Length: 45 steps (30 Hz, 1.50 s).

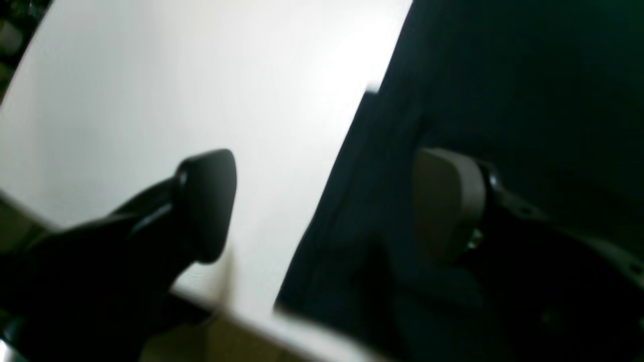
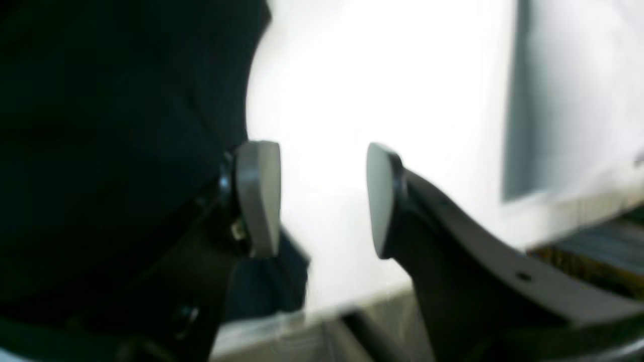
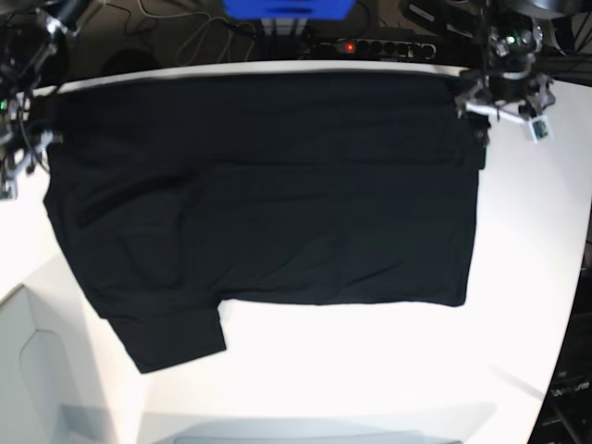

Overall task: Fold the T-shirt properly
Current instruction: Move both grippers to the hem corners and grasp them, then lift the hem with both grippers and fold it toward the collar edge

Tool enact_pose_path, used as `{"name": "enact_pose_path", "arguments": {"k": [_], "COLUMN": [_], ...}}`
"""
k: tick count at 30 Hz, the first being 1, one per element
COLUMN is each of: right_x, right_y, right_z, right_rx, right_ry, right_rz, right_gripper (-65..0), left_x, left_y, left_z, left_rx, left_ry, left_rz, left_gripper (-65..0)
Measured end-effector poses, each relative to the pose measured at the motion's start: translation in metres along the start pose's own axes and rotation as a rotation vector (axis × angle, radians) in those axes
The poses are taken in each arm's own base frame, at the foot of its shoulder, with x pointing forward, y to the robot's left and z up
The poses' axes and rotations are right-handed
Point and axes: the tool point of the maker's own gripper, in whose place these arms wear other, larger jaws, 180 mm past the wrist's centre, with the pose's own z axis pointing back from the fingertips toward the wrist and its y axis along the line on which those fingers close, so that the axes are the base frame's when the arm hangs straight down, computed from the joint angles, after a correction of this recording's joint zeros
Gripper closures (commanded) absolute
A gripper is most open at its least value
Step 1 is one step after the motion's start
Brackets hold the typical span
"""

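The black T-shirt [image 3: 268,194] lies spread flat on the white table [image 3: 370,370], with one short sleeve [image 3: 176,338] sticking out toward the front left. My left gripper [image 3: 481,113] hangs at the shirt's back right corner. In the left wrist view it [image 1: 327,206] is open, one finger [image 1: 206,206] over bare table and the other [image 1: 448,201] over the shirt [image 1: 528,75], nothing gripped. My right gripper [image 3: 23,157] is at the shirt's left edge. In the right wrist view it [image 2: 319,198] stands open over bare table, just beside the dark cloth [image 2: 110,125].
A blue box [image 3: 287,7] and a black power strip [image 3: 375,46] with cables lie behind the table's back edge. A grey panel [image 3: 28,370] sits off the front left corner. The table's right edge curves in near my left arm.
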Motion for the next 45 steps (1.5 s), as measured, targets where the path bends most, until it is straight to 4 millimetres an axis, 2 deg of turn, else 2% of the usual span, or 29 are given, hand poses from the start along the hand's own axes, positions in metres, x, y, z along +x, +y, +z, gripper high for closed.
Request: {"name": "enact_pose_path", "arguments": {"k": [6,9,13,15,17,18,21,24,26,29,32,36,39,42,45], "right_x": [0.107,0.135,0.188,0.202,0.201,0.199,0.199,0.200,0.195,0.189,0.186,0.165,0.151,0.150,0.152], "right_y": [0.036,0.049,0.080,0.097,0.105,0.103,0.082,0.056,0.051,0.058,0.063,0.070,0.074,0.074,0.076], "right_z": [-0.040,-0.071,-0.098,-0.109,-0.121,-0.128,-0.144,-0.151,-0.153,-0.155,-0.156,-0.160,-0.163,-0.163,-0.163], "right_rx": [0.142,0.189,0.315,0.382,0.419,0.413,0.340,0.251,0.235,0.244,0.251,0.255,0.257,0.257,0.261], "right_ry": [-0.167,-0.121,-0.256,-0.299,-0.301,-0.303,-0.330,-0.374,-0.378,-0.363,-0.362,-0.324,-0.296,-0.297,-0.299], "right_rz": [-0.012,0.010,-0.051,-0.083,-0.124,-0.164,-0.274,-0.348,-0.357,-0.356,-0.357,-0.351,-0.348,-0.349,-0.352], "right_gripper": [-28.4,-28.4,-28.5,-28.5,-28.5,-28.5,-30.9,-34.0,-35.0,-35.1,-35.1,-35.1,-35.1,-35.1,-35.0], "left_x": [0.064,0.082,0.103,0.112,0.112,0.111,0.112,0.120,0.126,0.128,0.121,0.128,0.124,0.115,0.110], "left_y": [-0.022,-0.030,-0.037,-0.043,-0.043,-0.046,-0.060,-0.079,-0.084,-0.083,-0.087,-0.110,-0.124,-0.134,-0.134], "left_z": [-0.023,-0.039,-0.068,-0.084,-0.101,-0.109,-0.130,-0.147,-0.157,-0.170,-0.186,-0.201,-0.209,-0.219,-0.229], "left_rx": [-0.038,-0.054,-0.063,-0.085,-0.073,-0.081,-0.109,-0.147,-0.155,-0.142,-0.140,-0.165,-0.182,-0.187,-0.174], "left_ry": [-0.167,-0.201,-0.222,-0.218,-0.190,-0.173,-0.136,-0.114,-0.105,-0.081,-0.029,-0.051,-0.056,-0.025,-0.002], "left_rz": [0.062,0.104,0.172,0.187,0.183,0.176,0.166,0.174,0.191,0.208,0.239,0.208,0.138,0.102,0.109], "left_gripper": [-52.7,-52.9,-53.0,-53.0,-53.0,-53.0,-53.0,-53.0,-53.0,-53.0,-53.0,-53.0,-53.0,-53.0,-53.0]}}
